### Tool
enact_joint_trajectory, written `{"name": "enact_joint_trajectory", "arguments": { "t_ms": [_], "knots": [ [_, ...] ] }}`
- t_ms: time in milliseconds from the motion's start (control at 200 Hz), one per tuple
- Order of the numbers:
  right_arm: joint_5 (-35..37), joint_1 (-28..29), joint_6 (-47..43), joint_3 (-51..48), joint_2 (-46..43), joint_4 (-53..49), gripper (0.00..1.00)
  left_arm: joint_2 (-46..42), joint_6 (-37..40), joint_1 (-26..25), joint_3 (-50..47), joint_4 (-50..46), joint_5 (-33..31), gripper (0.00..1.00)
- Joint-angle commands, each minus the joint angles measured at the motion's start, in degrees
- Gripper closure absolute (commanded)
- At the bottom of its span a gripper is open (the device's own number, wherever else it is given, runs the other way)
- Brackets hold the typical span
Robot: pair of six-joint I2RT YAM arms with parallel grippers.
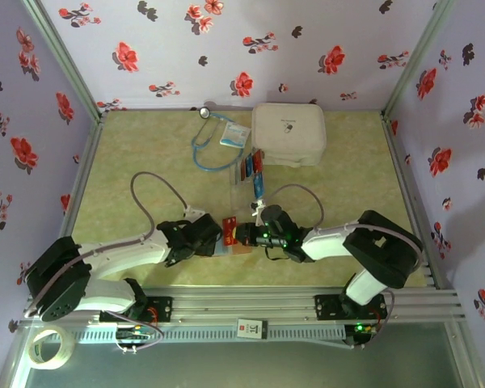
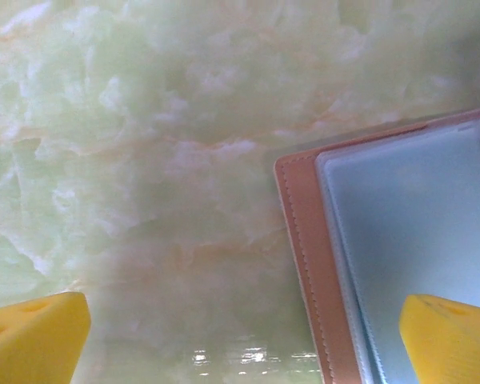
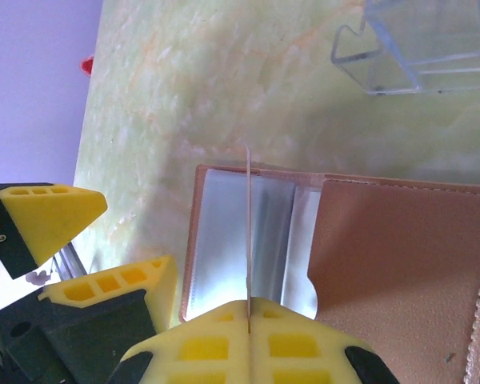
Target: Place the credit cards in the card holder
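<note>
**One card at the mouth of the holder, the rest waiting in the tray**

The counter (image 1: 145, 162) is glossy, pale green stone veined with orange. At its far side sits a white case (image 1: 288, 133), rounded and matte. In front of that is a clear tray (image 1: 238, 194) of hard, sharp-cornered plastic, and several blue and red-orange credit cards (image 1: 248, 167) stand in it, so most of the job looks undone.

The card holder (image 3: 400, 264) lies open at the near edge, between the two arms. It is tan, grained like leather and stitched along the rim, with shiny clear sleeves (image 3: 224, 240) inside.

The right tool (image 3: 248, 320) has its foam pads pressed together on one thin, stiff card (image 3: 247, 232). The card is seen edge-on above the sleeves and looks not yet slid in. The left tool (image 2: 240, 344) is spread, one pad over the holder's edge; I cannot tell whether it touches.
</note>
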Motion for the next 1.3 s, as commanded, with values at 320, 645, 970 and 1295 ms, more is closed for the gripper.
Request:
{"name": "enact_joint_trajectory", "arguments": {
  "t_ms": [320,645,970,1295],
  "knots": [
    [0.77,-0.71,-0.62,-0.01,-1.75,-1.85,1.00,0.11,0.55,-0.08,-1.92,0.82,0.67,0.00],
    [0.42,-0.85,-0.25,-0.38,-1.27,-0.64,1.00,1.13,-0.71,-0.08,-4.33,1.38,0.49,0.00],
    [0.64,-0.85,0.35,-1.09,-0.39,0.83,1.00,2.22,-1.74,-0.13,-4.37,1.21,0.51,0.00],
    [0.60,-0.84,0.88,-1.50,1.66,3.31,1.00,2.23,-2.86,-0.06,-4.56,0.70,0.30,0.00]
  ]
}}
